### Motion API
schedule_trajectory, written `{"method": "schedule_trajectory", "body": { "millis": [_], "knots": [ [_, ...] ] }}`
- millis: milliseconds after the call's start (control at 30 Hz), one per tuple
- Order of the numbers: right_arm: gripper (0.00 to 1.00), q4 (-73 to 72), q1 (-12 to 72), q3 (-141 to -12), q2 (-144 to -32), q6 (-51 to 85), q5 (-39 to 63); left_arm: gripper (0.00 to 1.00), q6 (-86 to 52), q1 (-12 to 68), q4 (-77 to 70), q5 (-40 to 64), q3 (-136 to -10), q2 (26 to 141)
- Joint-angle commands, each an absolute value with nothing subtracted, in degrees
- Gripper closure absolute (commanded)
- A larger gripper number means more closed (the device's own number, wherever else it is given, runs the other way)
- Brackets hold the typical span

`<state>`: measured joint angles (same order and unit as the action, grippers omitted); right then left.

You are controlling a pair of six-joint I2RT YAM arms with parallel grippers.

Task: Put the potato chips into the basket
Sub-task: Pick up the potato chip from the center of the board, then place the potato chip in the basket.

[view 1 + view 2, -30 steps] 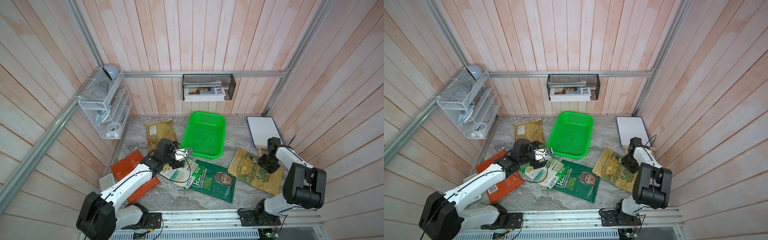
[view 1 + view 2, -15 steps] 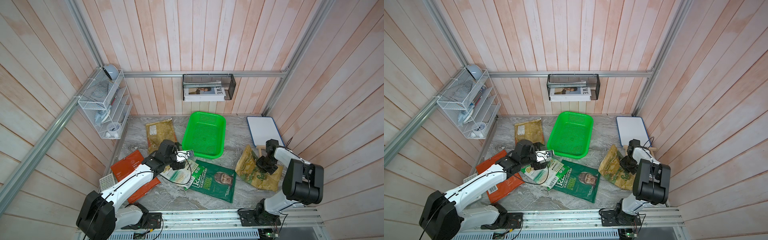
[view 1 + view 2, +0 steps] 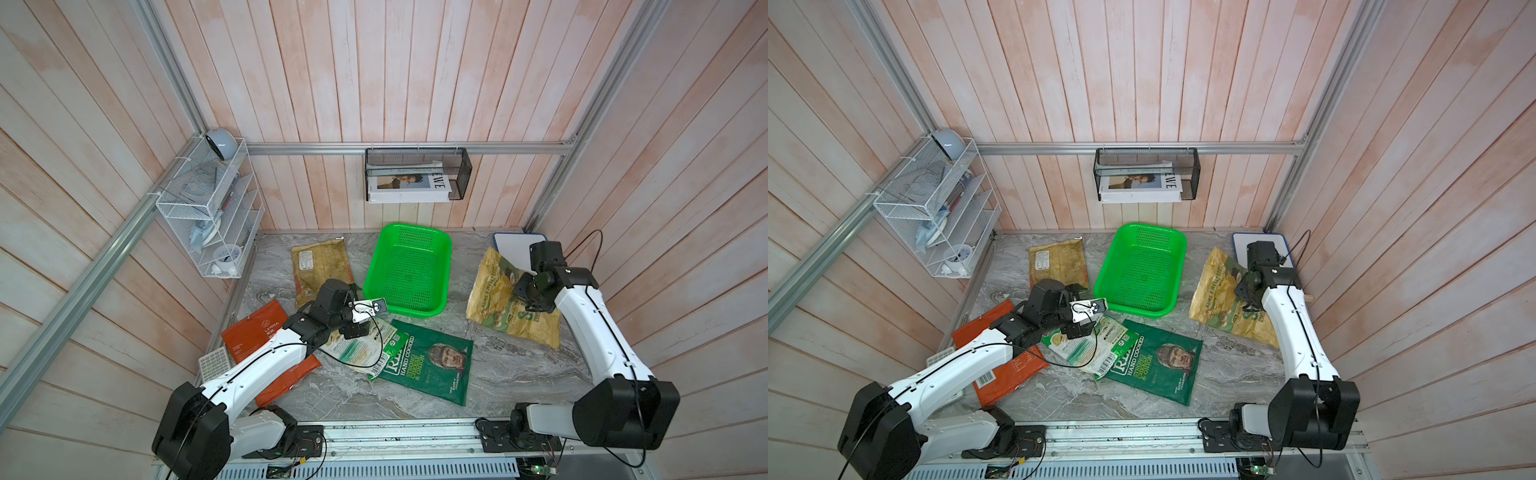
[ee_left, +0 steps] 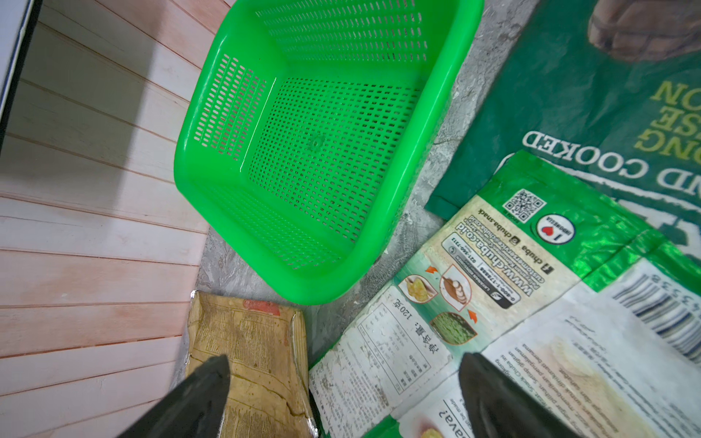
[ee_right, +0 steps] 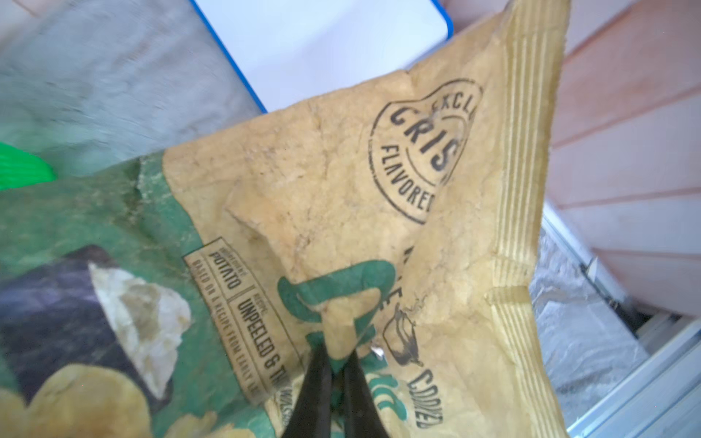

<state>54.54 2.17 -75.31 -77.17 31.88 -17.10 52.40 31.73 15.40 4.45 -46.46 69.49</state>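
Lifted since before, yellow-tan bag (image 3: 494, 291) is pinched by the closed right end effector (image 5: 335, 354), its tips partly hidden.

I see a bright green basket (image 3: 409, 270) with a hole pattern, a tan bag (image 3: 494, 291) with green print, a dark green bag (image 3: 432, 365), and a grey veined table (image 3: 511, 374).

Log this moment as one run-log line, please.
right gripper: shut on yellow-tan bag, edge raised | left gripper: open above white-green bag | basket: empty
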Motion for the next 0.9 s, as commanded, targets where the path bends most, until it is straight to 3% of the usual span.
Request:
{"method": "schedule_trajectory", "body": {
  "millis": [0, 167, 300, 533, 867],
  "knots": [
    [1.0, 57.3, 8.1, -83.0, -80.2, 25.5, -28.3, 0.0, 50.1, 31.7, 13.7, 3.7, -47.2, 67.6],
    [1.0, 49.1, 20.7, -94.7, -89.4, 9.6, -32.8, 0.0, 48.2, 31.3, 10.2, 0.1, -47.1, 67.3],
    [1.0, 33.8, 28.0, -95.0, -93.6, -4.5, -29.5, 0.01, 48.4, 31.1, 8.7, -3.4, -47.1, 66.7],
    [1.0, 31.3, 31.2, -106.9, -106.5, -14.4, -16.7, 0.01, 49.5, 31.1, 7.4, -5.6, -46.4, 64.8],
    [1.0, 25.8, 37.2, -112.6, -120.1, -35.8, -17.1, 0.01, 50.2, 31.1, 8.9, -5.8, -46.6, 63.2]
  ]
}}
